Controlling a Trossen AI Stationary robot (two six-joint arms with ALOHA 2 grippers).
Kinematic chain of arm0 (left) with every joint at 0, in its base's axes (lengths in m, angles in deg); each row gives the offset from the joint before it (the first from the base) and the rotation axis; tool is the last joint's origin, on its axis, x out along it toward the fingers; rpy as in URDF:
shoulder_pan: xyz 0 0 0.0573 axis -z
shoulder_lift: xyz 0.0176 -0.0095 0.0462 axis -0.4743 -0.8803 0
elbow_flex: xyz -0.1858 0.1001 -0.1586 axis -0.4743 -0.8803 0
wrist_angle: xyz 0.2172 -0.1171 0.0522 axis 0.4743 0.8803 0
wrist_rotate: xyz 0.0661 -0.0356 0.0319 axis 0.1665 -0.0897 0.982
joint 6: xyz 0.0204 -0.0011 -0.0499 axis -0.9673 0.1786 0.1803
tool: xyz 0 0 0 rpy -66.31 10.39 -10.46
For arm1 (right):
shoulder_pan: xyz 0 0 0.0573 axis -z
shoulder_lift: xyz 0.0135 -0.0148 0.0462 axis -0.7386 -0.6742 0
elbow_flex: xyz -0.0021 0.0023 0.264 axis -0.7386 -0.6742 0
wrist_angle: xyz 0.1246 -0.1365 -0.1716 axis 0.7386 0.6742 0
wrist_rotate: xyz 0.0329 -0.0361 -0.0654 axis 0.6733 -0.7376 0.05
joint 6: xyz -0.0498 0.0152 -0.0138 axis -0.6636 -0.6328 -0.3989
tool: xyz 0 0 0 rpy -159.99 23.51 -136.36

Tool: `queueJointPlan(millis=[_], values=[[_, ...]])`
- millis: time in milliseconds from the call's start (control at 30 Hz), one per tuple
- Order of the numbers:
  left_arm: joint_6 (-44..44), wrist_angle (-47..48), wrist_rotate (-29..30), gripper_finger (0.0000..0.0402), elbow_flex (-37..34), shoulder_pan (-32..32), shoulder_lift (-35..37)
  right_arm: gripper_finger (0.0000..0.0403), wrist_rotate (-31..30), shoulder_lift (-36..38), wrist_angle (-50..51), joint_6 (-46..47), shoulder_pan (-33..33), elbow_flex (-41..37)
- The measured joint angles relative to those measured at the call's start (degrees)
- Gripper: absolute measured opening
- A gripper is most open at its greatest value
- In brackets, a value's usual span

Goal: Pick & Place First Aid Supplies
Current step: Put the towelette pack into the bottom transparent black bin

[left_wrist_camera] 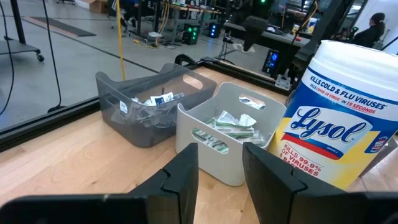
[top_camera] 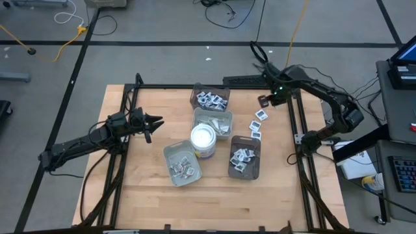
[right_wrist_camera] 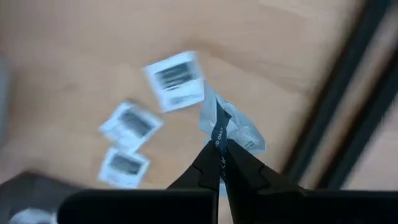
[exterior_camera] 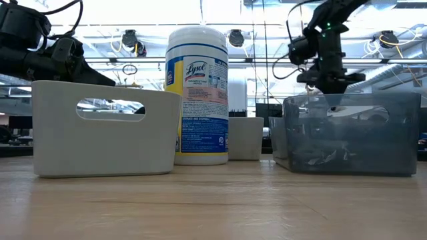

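Underneath, wooden table [top_camera: 149, 198], black-taped floor [top_camera: 58, 91].

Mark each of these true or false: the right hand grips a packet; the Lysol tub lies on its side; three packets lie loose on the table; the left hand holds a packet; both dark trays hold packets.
1. The right hand grips a crumpled packet. True.
2. The Lysol tub lies on its side. False: it stands upright among the trays.
3. Three square white packets lie loose on the table. True.
4. The left hand holds a packet. False: nothing sits between its fingers, and it hovers off the tub's left side.
5. Both dark trays, the far one and the near one, hold packets. True.
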Motion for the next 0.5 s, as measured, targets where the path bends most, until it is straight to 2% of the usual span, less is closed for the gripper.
queueJointPlan(millis=[500], values=[[0.0, 0.0, 0.0, 0.0129, 0.0, 0.0, 0.0, 0.0002, 3.2, 0.0, -0.9, -3.1, -25.1, 0.0]])
